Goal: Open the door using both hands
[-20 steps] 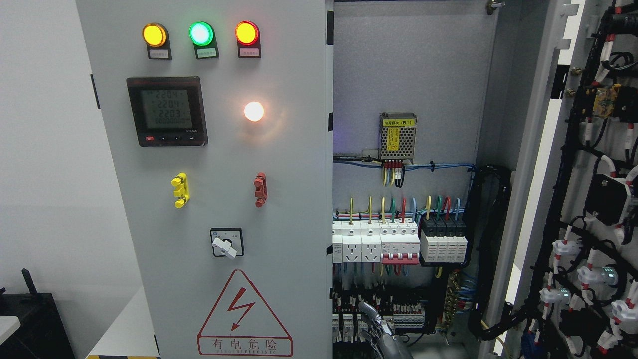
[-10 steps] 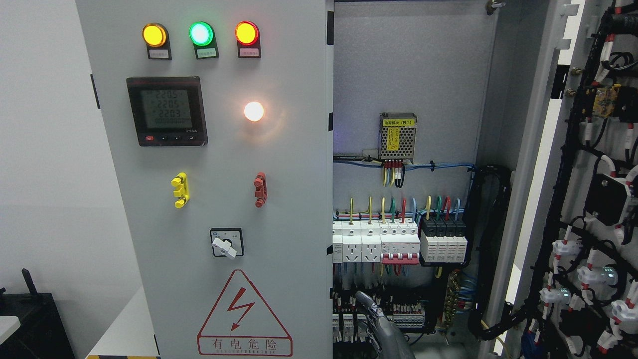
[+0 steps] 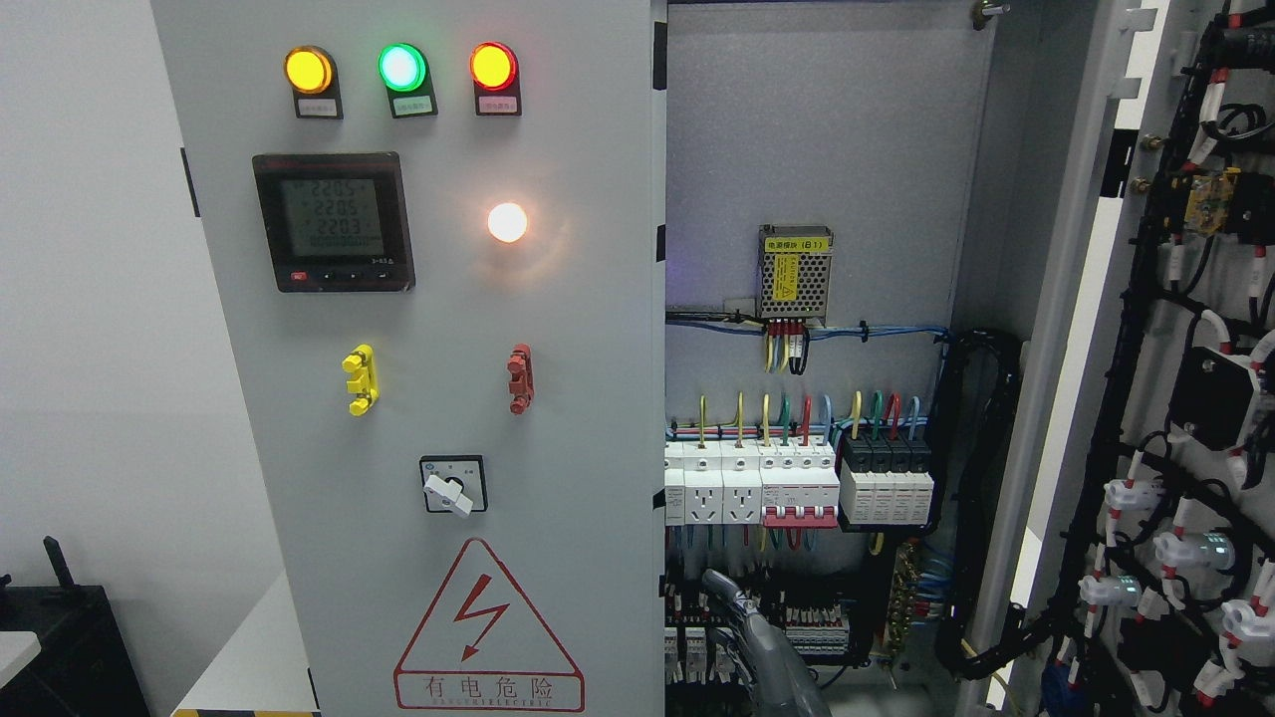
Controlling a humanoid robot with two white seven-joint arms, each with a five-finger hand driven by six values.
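The grey cabinet's left door (image 3: pixel 558 398) is closed and carries lamps, a meter, a rotary switch and a red hazard triangle. Its right door (image 3: pixel 1185 398) is swung wide open at the picture's right, showing its wired inner face. My right hand (image 3: pixel 742 622) rises from the bottom edge just right of the middle, inside the open half of the cabinet. It sits in front of the lower terminal rows, a little right of the left door's free edge (image 3: pixel 660 558). Its fingers (image 3: pixel 719 586) point up and left, stretched out and holding nothing. The left arm does not show.
Inside the cabinet are white breakers and sockets (image 3: pixel 757 483), black modules (image 3: pixel 887 478), a mesh power supply (image 3: pixel 795 271) and a black cable bundle (image 3: pixel 981 498). A dark box (image 3: pixel 60 647) stands at the lower left beside a white wall.
My right hand has come up from the bottom edge and shifted slightly left toward the left door's free edge. Both doors are as before.
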